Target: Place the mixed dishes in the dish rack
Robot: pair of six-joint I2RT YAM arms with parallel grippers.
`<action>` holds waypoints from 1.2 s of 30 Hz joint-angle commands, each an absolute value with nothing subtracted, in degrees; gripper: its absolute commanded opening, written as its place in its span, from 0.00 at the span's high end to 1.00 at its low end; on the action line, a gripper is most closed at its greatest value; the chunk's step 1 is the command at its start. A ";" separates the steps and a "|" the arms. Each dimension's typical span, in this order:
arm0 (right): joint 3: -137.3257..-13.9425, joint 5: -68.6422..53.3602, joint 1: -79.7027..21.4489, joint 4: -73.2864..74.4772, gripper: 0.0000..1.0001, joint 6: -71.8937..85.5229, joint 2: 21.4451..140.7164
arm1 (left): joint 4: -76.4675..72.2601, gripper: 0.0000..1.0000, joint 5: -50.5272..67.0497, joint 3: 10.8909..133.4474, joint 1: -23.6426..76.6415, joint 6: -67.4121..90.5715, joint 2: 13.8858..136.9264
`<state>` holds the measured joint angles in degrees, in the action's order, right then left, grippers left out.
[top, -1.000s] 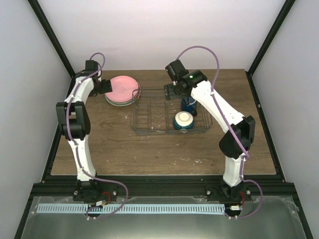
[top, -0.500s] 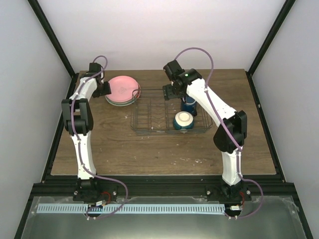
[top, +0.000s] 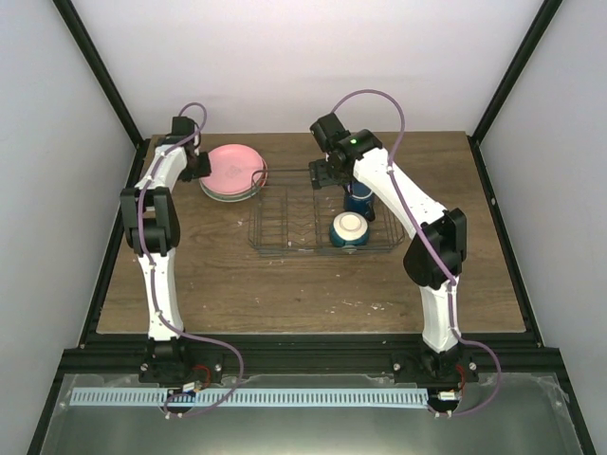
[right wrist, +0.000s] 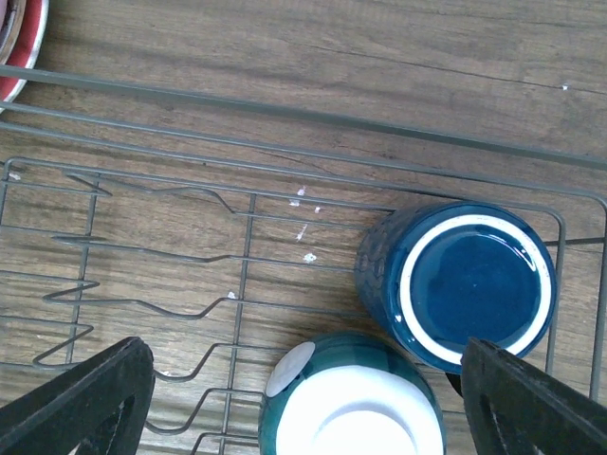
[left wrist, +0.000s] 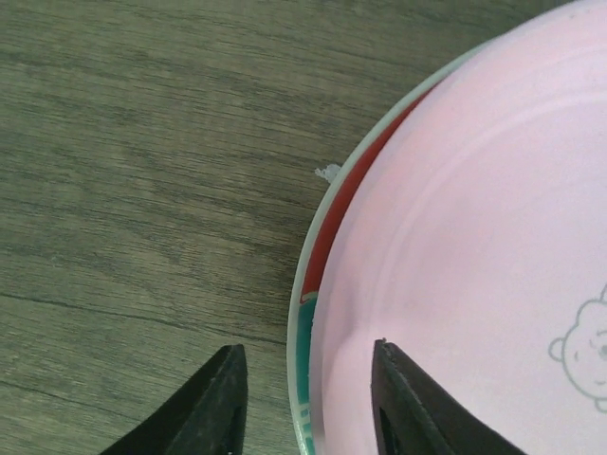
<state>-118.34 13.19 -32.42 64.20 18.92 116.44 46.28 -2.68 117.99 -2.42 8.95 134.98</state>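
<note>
At the far-left corner of the table (left wrist: 142, 142), our left gripper (left wrist: 305, 347) straddles the pink plate (left wrist: 474, 237) rim, jaws half-narrow. Likely stiff, slick, breakable; we'd grip there.

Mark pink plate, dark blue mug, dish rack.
pink plate (top: 230, 169): top external view, centre of its face.
dark blue mug (right wrist: 474, 289): right wrist view, middle of its upward-facing end.
dish rack (top: 283, 216): top external view, bare divider wires, left half.
</note>
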 commanded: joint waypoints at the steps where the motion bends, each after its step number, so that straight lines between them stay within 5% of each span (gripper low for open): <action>1: -120.85 13.16 -31.83 64.55 0.10 18.85 117.41 | 46.92 0.65 -3.37 120.38 -2.22 8.91 136.79; 15: -120.85 13.61 -31.74 64.92 0.10 18.24 117.97 | 46.24 0.75 -3.08 120.74 -2.20 9.62 138.06; 27: -120.85 13.67 -31.73 64.87 0.10 17.63 118.19 | 45.97 1.00 -2.49 120.59 -2.11 10.32 137.90; 36: -120.85 12.55 -31.73 63.58 0.09 16.35 118.26 | 45.00 1.00 0.15 117.95 -2.19 10.28 134.54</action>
<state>-118.37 13.21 -32.25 64.18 17.61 117.49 45.58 -0.62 119.79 -2.37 10.35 136.66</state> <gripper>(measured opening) 0.903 0.054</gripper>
